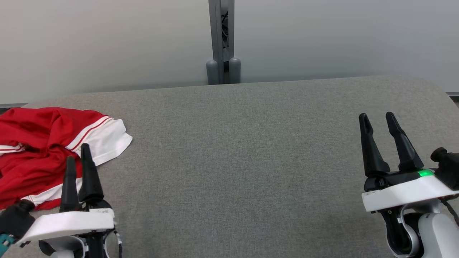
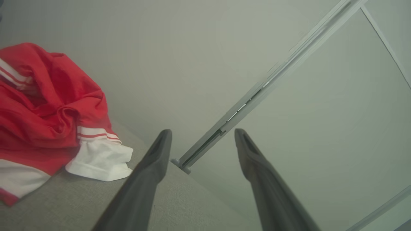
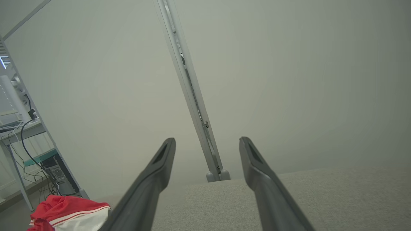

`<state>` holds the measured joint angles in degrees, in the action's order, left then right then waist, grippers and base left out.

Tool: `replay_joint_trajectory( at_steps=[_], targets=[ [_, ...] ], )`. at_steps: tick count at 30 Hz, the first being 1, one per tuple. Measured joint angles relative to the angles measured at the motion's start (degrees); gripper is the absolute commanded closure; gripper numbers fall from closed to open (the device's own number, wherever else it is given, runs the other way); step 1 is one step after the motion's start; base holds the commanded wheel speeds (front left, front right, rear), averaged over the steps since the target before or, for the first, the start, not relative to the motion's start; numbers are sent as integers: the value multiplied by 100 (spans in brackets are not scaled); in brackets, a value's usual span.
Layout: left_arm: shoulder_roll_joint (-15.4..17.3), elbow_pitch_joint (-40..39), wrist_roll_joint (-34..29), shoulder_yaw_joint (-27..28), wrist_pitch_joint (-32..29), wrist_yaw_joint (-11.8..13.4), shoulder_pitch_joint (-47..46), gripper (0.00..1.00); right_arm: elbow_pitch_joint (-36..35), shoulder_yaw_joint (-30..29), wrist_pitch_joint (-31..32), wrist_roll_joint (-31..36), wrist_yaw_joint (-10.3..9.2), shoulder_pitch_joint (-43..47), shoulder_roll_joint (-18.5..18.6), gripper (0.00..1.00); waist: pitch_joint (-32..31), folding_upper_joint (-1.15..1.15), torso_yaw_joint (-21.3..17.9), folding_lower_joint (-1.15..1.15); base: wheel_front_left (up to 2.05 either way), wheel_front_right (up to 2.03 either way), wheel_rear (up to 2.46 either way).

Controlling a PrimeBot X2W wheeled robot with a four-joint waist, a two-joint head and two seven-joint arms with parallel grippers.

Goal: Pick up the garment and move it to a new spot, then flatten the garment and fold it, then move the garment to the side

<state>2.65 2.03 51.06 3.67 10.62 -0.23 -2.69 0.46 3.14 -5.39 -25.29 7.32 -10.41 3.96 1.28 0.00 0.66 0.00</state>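
Note:
The garment (image 1: 46,147) is a red piece with white bands and stripes, lying crumpled at the far left of the grey table (image 1: 244,157). It also lies at the left of the left wrist view, garment (image 2: 48,115), and at the bottom left corner of the right wrist view, garment (image 3: 70,213). My left gripper (image 1: 78,152) hovers at the lower left, its open fingers pointing over the garment's near edge with nothing between them. My right gripper (image 1: 376,120) stands open and empty at the lower right, far from the garment.
A grey post (image 1: 221,43) with two round feet stands behind the table's far edge against pale partition panels. In the right wrist view a desk (image 3: 22,128) with cables and a computer case (image 3: 59,175) stands beyond the table's left end.

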Motion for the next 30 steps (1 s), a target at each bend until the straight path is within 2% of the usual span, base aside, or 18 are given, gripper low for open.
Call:
replay_joint_trajectory(
  at_steps=[5,12,22,30],
  targets=[
    [3,-199,-944,-361,52,234,115,0,137,123,-102,427,0,43,-20,0,1,0,8,0,0,0,0],
    [4,-156,-2058,-867,107,515,266,0,438,166,-231,669,0,76,-71,0,-22,0,4,0,0,0,0],
    [4,345,-3127,-1227,178,486,355,0,1004,92,-421,936,1,152,-145,0,-20,0,-18,0,0,0,0],
    [21,705,-3758,-1308,247,672,355,0,1229,113,-537,1327,1,134,-147,0,9,0,-34,0,0,0,0]
  ],
)
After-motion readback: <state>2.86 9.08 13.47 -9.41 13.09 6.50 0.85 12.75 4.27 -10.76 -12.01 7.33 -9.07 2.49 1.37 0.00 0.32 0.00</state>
